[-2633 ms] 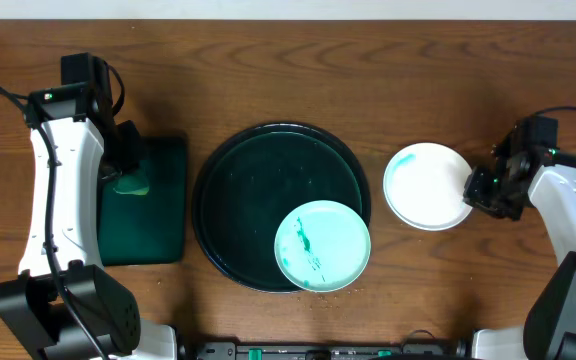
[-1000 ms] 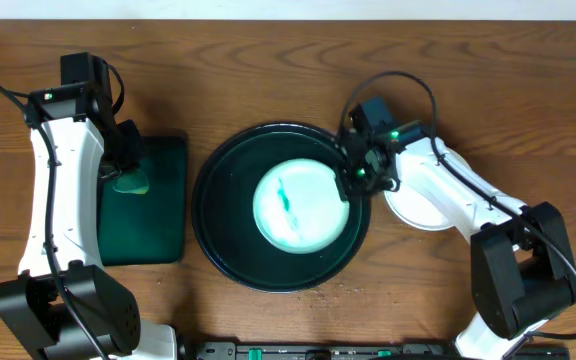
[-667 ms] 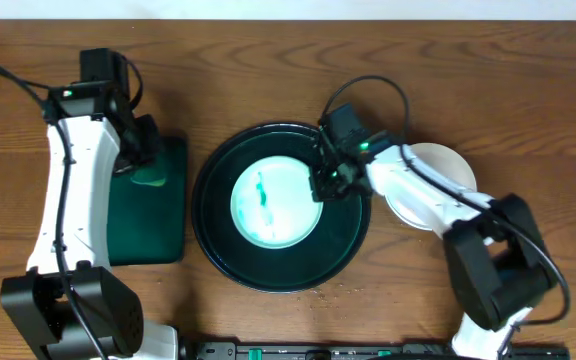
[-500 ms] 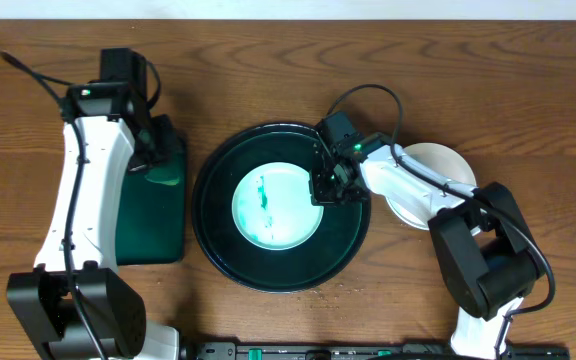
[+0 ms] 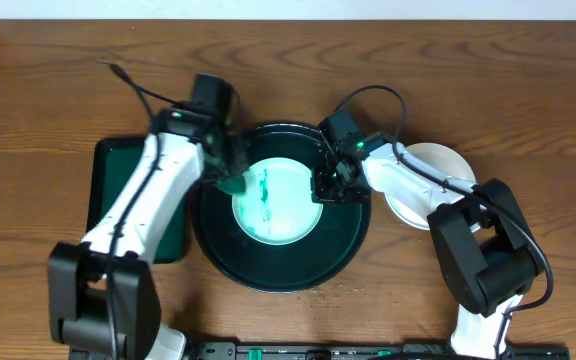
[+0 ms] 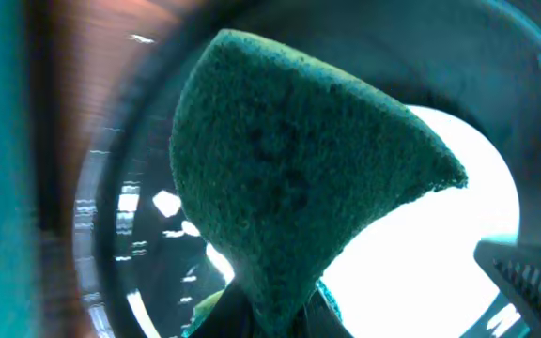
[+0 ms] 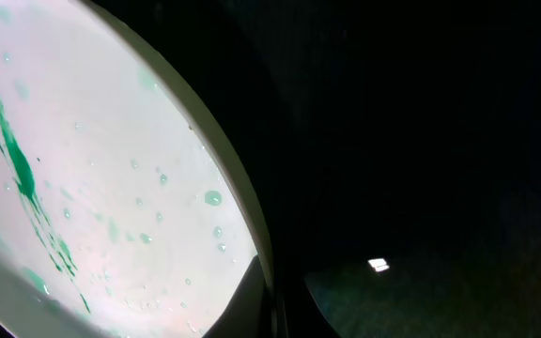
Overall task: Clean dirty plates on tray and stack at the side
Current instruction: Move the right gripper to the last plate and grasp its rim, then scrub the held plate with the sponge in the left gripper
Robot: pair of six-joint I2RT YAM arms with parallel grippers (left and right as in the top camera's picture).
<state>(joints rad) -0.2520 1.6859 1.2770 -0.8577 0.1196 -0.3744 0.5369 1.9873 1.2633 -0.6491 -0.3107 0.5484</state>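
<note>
A small white plate (image 5: 276, 203) with teal smears lies in the middle of the large round black-green tray (image 5: 268, 280). My right gripper (image 5: 325, 186) is shut on the plate's right rim; the right wrist view shows the fingers (image 7: 272, 305) pinching the rim of the smeared plate (image 7: 83, 178). My left gripper (image 5: 230, 180) is shut on a green sponge (image 6: 289, 178) and holds it over the plate's left edge. The left wrist view shows the plate (image 6: 430, 253) beyond the sponge. A clean white plate (image 5: 418, 213) lies on the table right of the tray, partly hidden by my right arm.
A rectangular dark-green tray (image 5: 118, 200) lies on the wooden table left of the round tray, partly under my left arm. The right arm's cable loops above the round tray's right edge (image 5: 368, 95).
My left arm has swung right from the rectangular tray, carrying the sponge to the plate's left edge. My right gripper slid the smeared plate to the tray's middle and now holds still.
</note>
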